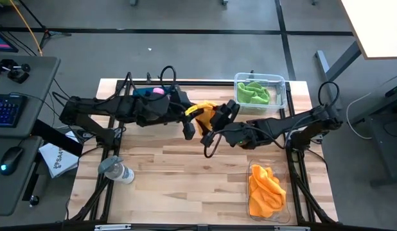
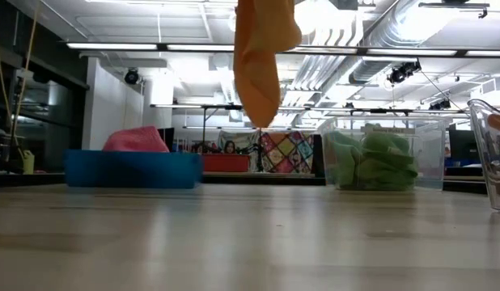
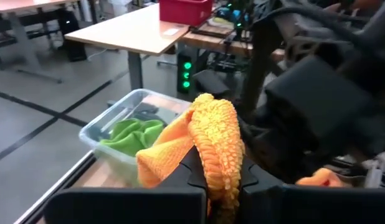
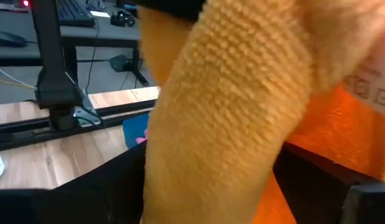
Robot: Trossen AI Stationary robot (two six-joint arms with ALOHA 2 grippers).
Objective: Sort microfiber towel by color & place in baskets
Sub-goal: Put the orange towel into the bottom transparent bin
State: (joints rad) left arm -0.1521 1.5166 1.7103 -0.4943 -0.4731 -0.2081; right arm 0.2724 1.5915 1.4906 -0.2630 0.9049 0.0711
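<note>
Jaws of the left gripper (image 1: 189,126) are pinching an orange towel (image 3: 212,149) above the tabletop (image 1: 173,170), while the right gripper (image 1: 219,122) is standing spread beside it, its wrist view showing mostly cloth.

Two dark arms, black looping cables

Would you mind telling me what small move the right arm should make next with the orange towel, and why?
Probably close the right pincer on the orange towel. The left pincer holds that towel in the air, shut on it, and the right one is open right beside it, so this looks like a handover toward the clear bin holding orange cloth.
</note>
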